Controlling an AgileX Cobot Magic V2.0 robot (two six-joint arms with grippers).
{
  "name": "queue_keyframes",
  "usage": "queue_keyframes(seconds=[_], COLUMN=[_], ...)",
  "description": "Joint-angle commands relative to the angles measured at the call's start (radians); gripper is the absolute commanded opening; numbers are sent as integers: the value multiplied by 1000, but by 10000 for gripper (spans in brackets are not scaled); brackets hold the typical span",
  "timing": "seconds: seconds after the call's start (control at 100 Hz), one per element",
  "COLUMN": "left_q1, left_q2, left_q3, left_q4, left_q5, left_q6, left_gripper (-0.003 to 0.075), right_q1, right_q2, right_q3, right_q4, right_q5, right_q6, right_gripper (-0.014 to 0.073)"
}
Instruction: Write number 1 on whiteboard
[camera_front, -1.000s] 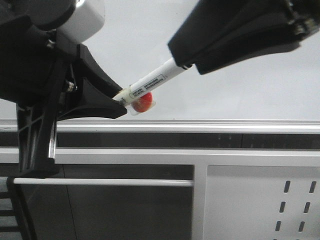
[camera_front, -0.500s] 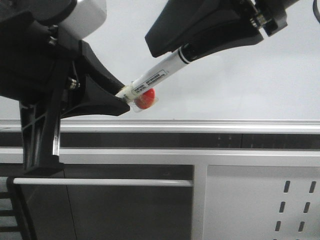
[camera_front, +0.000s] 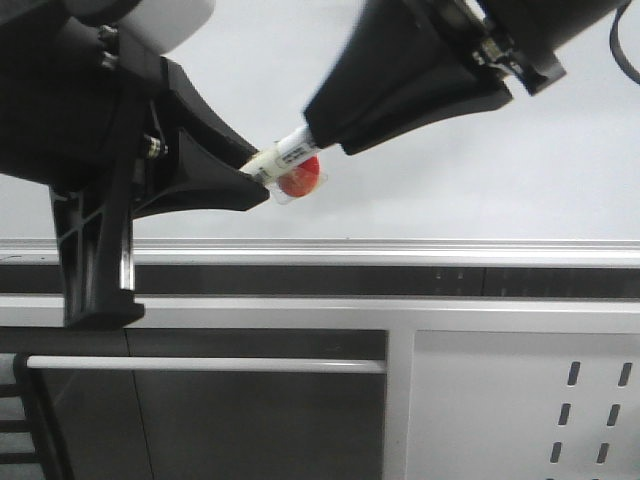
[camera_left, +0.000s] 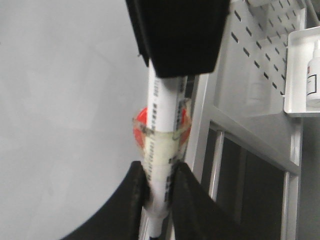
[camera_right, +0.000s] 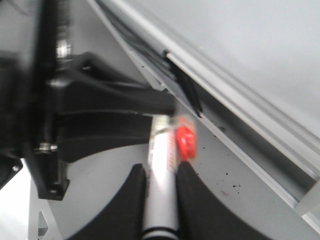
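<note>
Left gripper (camera_front: 255, 185): clamped on the marker's (camera_front: 292, 152) taped end.
Right gripper (camera_front: 325, 125): closed around the same marker's barrel.
Whiteboard (camera_front: 450, 190): behind both grippers, at 12 o'clock from its silver rail (camera_front: 400, 250); no stroke visible.

I am seeing a printed thing: a label strip running along the barrel of the white marker pen (camera_front: 295, 152), with small black characters on it. In the front view the print is showing as a dark line too small for me to read. In the left wrist view the same strip on the marker pen (camera_left: 161, 125) is showing rows of tiny characters, blurred and turned sideways, and I am not making out any letter or number. The whiteboard (camera_front: 480, 180) is showing me no writing.
</note>
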Motion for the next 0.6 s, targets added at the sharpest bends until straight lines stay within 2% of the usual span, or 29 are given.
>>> queue_keyframes(seconds=[0.0,0.07,0.14,0.21,0.26,0.36,0.41,0.49,0.59], left_q1=[-5,-5,-5,-5,-5,-5,-5,-5,-5], left_q2=[-21,-28,-48,-78,-104,-171,-207,-263,-335], left_q3=[-33,-33,-33,-33,-33,-33,-31,-27,10], left_q4=[-35,-85,-93,-119,-170,-371,-430,-492,-575], left_q5=[-116,-119,-104,-100,-105,-94,-72,-21,-28], left_q6=[-3,-3,-3,-3,-3,-3,-3,-3,-3], left_gripper=[-14,17,109,256,388,559,578,566,500], right_q1=[3,3,3,3,3,3,3,3,3], right_q2=[-21,-21,-21,-21,-21,-48,-67,-118,-196], right_q3=[-33,-33,-33,-33,-33,-33,-33,-33,-9], right_q4=[49,47,35,12,-2,-40,-65,-94,-124], right_q5=[4,-3,-12,-22,-32,-66,-88,-119,-169], right_q6=[-2,-2,-3,-3,-3,-3,-3,-3,-3], right_gripper=[-71,-71,-71,-71,-71,-71,-71,-71,-71])
